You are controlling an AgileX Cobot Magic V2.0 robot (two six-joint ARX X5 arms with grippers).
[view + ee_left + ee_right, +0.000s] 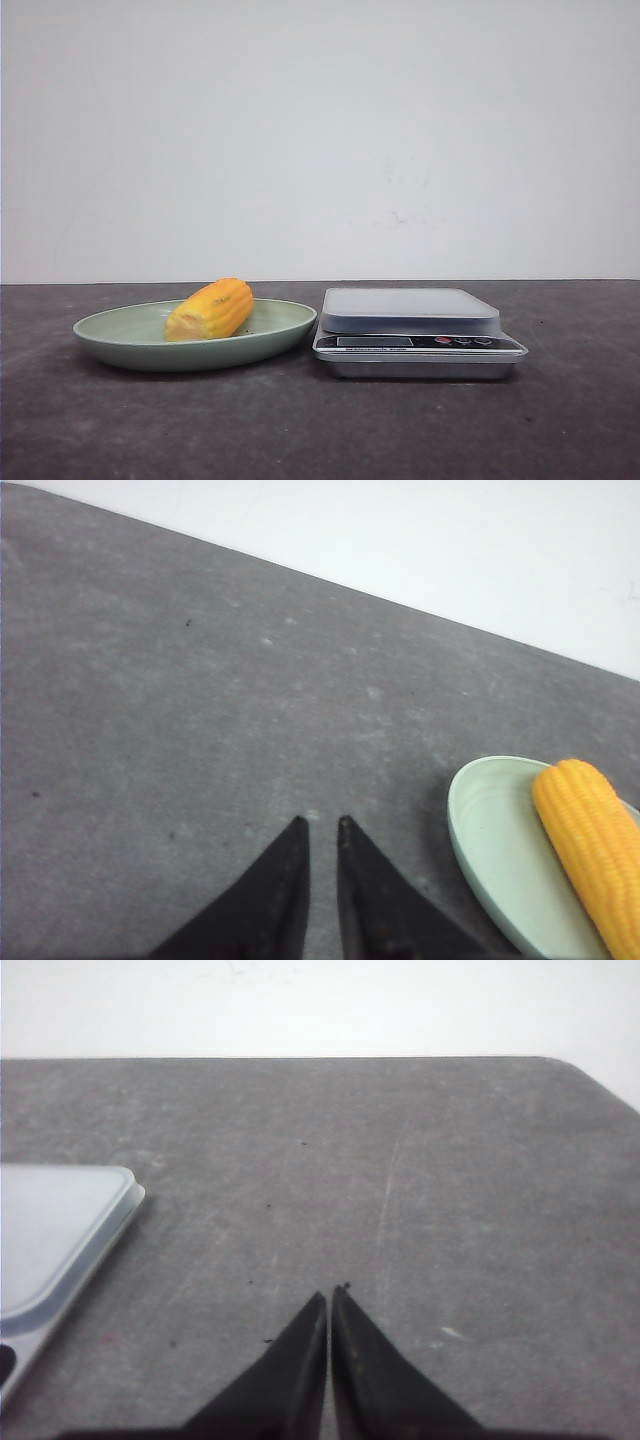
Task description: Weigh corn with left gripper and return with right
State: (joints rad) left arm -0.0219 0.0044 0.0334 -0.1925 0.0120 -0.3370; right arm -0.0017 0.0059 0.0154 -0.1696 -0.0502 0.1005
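The corn [210, 310], a stubby yellow-orange cob, lies on its side in a pale green plate [110, 343] left of centre. A silver kitchen scale [415, 330] stands just right of the plate with nothing on its platform. Neither gripper shows in the front view. In the left wrist view my left gripper [320, 822] hovers over bare table, jaws a little apart and empty, with the plate [490, 840] and corn [595, 850] off to one side. My right gripper [330, 1293] is shut and empty over bare table, with the scale's corner [50, 1240] to its side.
The table is dark grey with a white wall behind it. In the right wrist view the table's far edge and a rounded corner [560, 1062] show.
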